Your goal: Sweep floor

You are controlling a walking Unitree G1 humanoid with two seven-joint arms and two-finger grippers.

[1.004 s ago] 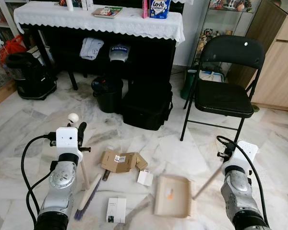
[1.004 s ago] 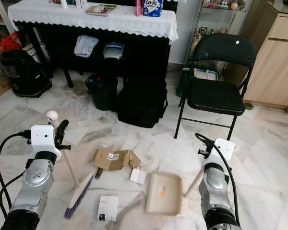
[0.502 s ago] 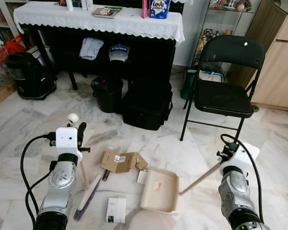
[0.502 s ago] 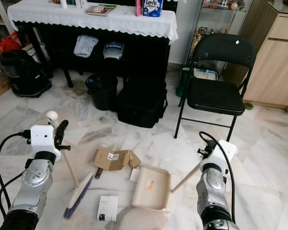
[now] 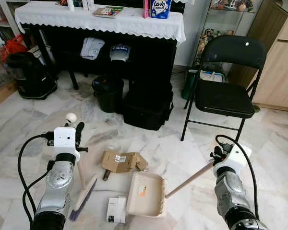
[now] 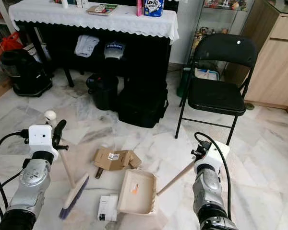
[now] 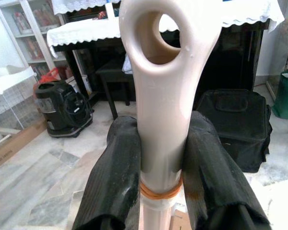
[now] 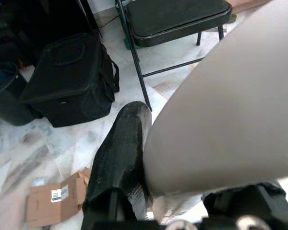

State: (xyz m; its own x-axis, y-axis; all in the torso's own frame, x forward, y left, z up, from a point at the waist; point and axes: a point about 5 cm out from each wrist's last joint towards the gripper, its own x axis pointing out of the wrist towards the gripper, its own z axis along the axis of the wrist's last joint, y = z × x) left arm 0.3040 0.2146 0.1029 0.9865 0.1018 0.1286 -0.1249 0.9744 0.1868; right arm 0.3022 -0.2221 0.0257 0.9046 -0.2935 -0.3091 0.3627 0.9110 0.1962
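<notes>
Gripping the broom (image 5: pixel 79 184), left claw (image 7: pixel 161 165) stands left of the dustpan (image 5: pixel 143 194).

Open marble floor (image 5: pixel 33 129) lay to the left of the broom (image 5: pixel 82 197) and between the dustpan (image 5: pixel 145 194) and the folding chair (image 5: pixel 224 91), wide enough for a pincer to pass. Ahead, the black bag (image 5: pixel 147 103), the bin (image 5: pixel 107 93) and the draped surface (image 5: pixel 101 21) closed the way. The flattened cardboard box (image 5: pixel 121 161) and a small white box (image 5: pixel 116 209) cluttered the floor between broom and dustpan.
</notes>
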